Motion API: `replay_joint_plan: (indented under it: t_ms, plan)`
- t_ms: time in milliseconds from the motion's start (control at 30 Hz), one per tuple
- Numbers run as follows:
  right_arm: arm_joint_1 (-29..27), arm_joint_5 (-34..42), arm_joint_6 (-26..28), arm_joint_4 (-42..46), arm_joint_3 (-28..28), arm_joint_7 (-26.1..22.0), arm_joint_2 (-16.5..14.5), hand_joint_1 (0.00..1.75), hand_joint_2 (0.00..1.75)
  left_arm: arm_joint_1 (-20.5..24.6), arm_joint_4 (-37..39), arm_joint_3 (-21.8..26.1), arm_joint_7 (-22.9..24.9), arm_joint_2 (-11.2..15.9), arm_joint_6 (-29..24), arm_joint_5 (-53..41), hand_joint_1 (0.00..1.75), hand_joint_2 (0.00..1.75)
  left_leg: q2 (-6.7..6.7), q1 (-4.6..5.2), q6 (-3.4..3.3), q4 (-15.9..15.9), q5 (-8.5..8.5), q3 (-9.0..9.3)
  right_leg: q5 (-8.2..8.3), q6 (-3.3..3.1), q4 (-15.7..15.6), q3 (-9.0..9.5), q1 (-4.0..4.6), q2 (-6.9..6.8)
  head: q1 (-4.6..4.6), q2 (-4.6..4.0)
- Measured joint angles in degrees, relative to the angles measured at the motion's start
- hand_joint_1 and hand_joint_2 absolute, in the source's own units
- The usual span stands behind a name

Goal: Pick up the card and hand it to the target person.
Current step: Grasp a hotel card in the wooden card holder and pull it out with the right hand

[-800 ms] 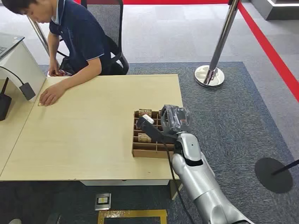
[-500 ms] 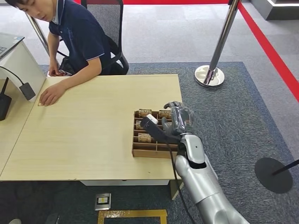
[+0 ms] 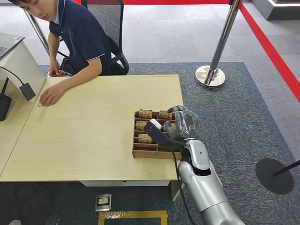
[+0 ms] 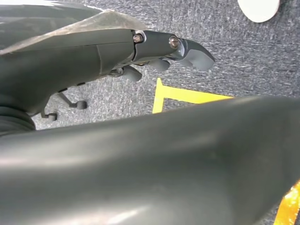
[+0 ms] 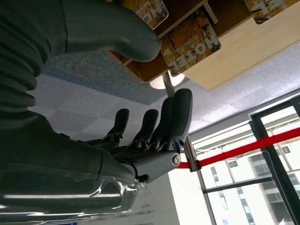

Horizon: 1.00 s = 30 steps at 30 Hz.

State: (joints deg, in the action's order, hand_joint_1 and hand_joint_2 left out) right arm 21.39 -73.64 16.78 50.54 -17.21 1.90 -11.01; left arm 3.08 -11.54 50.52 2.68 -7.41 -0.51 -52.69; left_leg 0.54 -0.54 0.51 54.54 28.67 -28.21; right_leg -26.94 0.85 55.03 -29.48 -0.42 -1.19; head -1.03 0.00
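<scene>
Grey carpet (image 3: pixel 247 108) w/ red barrier tape and a steel post behind; light wood table (image 3: pixel 88 131) in front. Brown divided tray (image 3: pixel 150 149) sits at table's right edge, w/ cards (image 3: pixel 145 114) standing in its slots. Right hand (image 3: pixel 182 123) hovers over tray's right side, fingers (image 5: pixel 176 117) apart, empty, near a card but not touching. Person (image 3: pixel 76 35) sits at far left corner, hand flat on table. Left hand (image 4: pixel 159 47) hangs low above floor, fingers loosely curled, empty.
</scene>
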Motion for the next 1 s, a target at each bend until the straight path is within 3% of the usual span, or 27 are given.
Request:
replay_joint_plan:
  t_ms: [400, 1000]
  plan:
    - [0.8, 0.5, 0.1, -3.7, 0.3, -0.2, -0.5, 0.77, 1.75, 0.0, 0.0, 0.6, 0.1, 0.0, -0.1, -0.2, 0.0, 0.0, 0.0, 0.0, 0.0, 0.0, 0.0, -0.02, 0.0, 0.0, 0.0, -0.01, 0.0, 0.0, 0.0, 0.0]
    - [1.2, 0.3, 1.9, -7.7, 2.8, 0.3, -0.6, 0.86, 1.75, 0.0, 0.0, 0.9, -0.3, 0.0, 0.0, -1.8, 0.0, 0.0, 0.0, 0.0, 0.0, 0.0, 0.0, -0.04, 0.0, 0.0, 0.0, -0.03, 0.0, 0.0, 0.0, 0.0]
